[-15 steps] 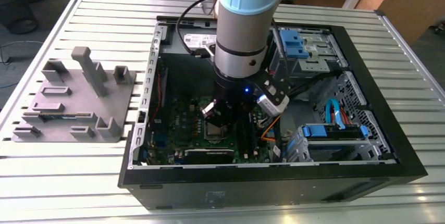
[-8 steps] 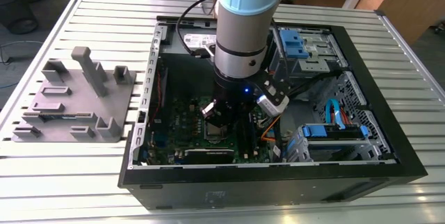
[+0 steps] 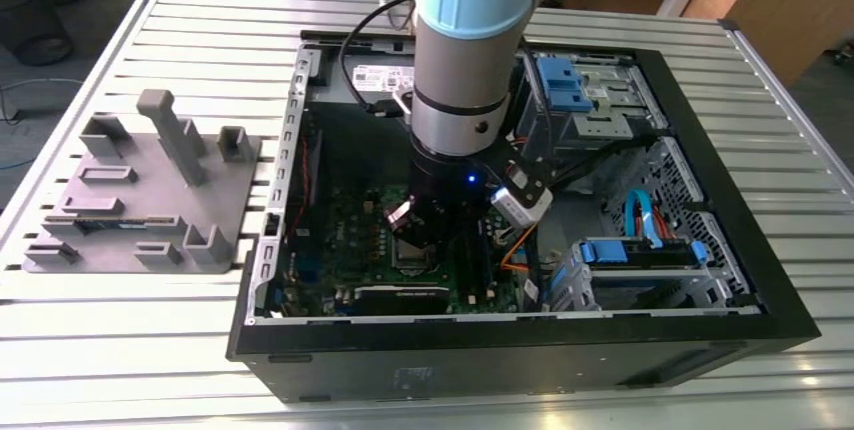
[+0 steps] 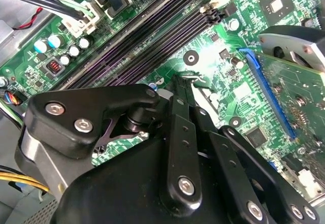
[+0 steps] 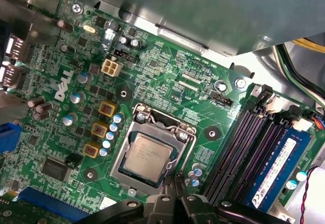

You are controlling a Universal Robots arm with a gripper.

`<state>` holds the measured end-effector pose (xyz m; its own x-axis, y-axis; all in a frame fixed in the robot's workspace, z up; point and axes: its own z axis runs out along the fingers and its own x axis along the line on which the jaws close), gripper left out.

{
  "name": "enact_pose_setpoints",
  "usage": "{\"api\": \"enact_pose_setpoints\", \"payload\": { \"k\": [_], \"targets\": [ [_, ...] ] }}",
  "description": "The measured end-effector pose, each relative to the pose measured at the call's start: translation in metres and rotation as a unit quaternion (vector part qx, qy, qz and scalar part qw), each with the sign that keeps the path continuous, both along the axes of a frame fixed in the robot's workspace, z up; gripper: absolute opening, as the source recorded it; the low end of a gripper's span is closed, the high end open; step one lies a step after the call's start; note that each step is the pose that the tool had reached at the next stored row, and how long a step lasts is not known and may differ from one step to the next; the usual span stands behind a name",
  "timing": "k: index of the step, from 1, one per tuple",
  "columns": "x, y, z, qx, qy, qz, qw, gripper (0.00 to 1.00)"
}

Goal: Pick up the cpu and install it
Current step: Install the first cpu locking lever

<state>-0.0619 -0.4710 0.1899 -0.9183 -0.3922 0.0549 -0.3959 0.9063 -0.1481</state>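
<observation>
The cpu (image 5: 148,154) lies flat inside the socket frame (image 5: 152,150) on the green motherboard (image 5: 167,71), silver top facing up, as seen in the first wrist view. The frame surrounds it on all sides and the chip sits level within the opening. Just beside the socket stand purple memory slots (image 5: 246,148), one carrying a blue memory module (image 5: 277,170).

The end effector (image 5: 177,193) hangs close above the edge of the socket nearest the memory slots; its black linkage is cut off by the picture's border. In the second wrist view the end effector (image 4: 184,84) shows as a mass of black links and bolts, the fingers drawn narrow together with nothing visibly held between them. That linkage hides the socket there, and the memory slots (image 4: 152,36) run diagonally behind it.

The exterior view places the arm (image 3: 467,60) reaching straight down into the open computer case (image 3: 534,340), which rests on a slatted metal table (image 3: 120,350). The end effector (image 3: 434,235) sits low over the motherboard, its tips hard to make out against the dark interior. A grey plastic tray (image 3: 140,190) with upright blocks stands on the table at the exterior view's left, well apart from the case.
</observation>
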Motion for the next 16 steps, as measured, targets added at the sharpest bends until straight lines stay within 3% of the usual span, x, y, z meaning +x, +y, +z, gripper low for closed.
{"api": "enact_pose_setpoints", "payload": {
  "k": [6, 16],
  "targets": [
    [0.0, -0.0002, -0.0004, 0.0, -0.0001, 0.0, 1.0, 0.11],
    [0.0, -0.0047, -0.0007, 0.0, -0.0001, 0.0, 1.0, 0.11]
  ]
}}
